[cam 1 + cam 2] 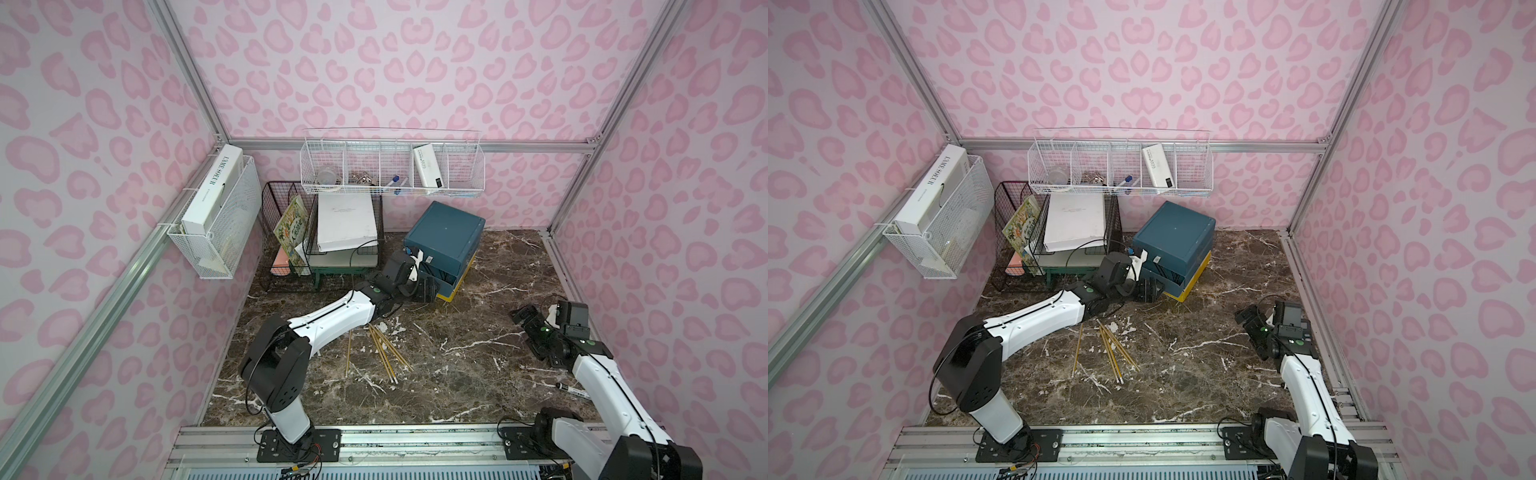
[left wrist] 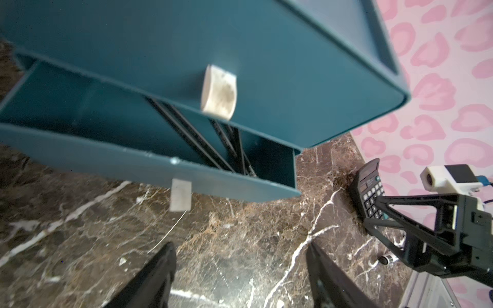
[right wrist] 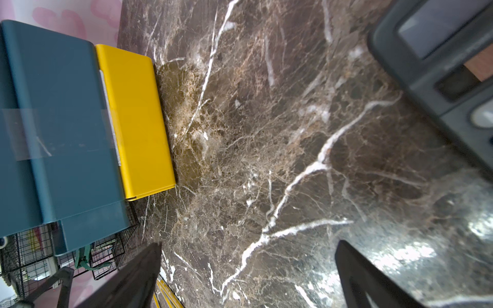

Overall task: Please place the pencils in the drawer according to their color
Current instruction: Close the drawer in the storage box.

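Note:
The dark-teal drawer cabinet (image 1: 446, 237) (image 1: 1177, 232) stands at the back, with a yellow lowest drawer (image 3: 136, 120). Its middle drawer (image 2: 128, 162) is pulled out, and several black pencils (image 2: 192, 136) lie inside it. Several yellow pencils (image 1: 384, 351) (image 1: 1115, 351) lie loose on the marble in front of my left arm, their tips also showing in the right wrist view as yellow pencils (image 3: 165, 293). My left gripper (image 1: 424, 289) (image 2: 240, 248) is open and empty just before the open drawer's white handle (image 2: 181, 194). My right gripper (image 1: 524, 316) (image 3: 249, 244) is open over bare marble at the right.
A black wire file rack (image 1: 286, 241) with books stands left of the cabinet. A white wire basket (image 1: 390, 170) hangs above it, another (image 1: 220, 220) on the left wall. A calculator (image 2: 369, 189) (image 3: 440, 66) leans by my right gripper. A black marker (image 1: 571, 390) lies near the right arm.

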Robot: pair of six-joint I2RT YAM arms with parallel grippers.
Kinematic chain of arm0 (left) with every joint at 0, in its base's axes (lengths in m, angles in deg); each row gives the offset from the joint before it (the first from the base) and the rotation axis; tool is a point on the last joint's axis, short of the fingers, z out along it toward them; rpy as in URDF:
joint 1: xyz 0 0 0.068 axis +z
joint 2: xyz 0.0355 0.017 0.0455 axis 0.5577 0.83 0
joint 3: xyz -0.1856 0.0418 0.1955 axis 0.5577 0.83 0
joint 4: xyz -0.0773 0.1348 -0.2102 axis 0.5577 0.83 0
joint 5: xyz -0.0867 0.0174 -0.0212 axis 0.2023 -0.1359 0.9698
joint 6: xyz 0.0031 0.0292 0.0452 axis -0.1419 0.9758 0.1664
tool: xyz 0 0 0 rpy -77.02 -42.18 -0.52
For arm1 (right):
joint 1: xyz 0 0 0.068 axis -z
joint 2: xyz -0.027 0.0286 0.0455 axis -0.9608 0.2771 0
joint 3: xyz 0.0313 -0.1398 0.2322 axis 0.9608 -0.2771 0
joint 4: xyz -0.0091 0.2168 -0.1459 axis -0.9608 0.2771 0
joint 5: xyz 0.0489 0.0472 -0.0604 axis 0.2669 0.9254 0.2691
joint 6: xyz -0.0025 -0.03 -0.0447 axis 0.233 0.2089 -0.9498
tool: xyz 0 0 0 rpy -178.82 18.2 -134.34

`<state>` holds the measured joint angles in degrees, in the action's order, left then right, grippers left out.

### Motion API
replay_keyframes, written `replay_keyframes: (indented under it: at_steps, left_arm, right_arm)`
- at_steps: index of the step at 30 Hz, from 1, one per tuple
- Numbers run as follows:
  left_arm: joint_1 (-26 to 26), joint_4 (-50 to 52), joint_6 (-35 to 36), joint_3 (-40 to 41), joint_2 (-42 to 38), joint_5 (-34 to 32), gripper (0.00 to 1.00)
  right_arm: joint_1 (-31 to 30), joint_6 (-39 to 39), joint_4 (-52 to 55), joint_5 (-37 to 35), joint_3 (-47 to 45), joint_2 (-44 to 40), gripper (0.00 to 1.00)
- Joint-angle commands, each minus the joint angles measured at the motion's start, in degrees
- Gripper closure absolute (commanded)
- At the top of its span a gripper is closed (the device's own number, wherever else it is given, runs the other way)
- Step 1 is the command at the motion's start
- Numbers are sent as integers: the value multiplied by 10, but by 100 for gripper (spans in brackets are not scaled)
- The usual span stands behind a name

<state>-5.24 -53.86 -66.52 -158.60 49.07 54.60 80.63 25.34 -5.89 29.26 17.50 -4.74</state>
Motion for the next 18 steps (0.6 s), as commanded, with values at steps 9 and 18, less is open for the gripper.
replay_keyframes:
  at_steps: [9, 18]
  left_arm:
    - [1, 13, 11, -36, 63, -61, 51]
    - [2, -5, 21, -114, 142, -65, 57]
  right_arm:
    - [0, -7, -1, -5, 2, 3, 0]
    - [1, -17, 1, -5, 11, 19, 0]
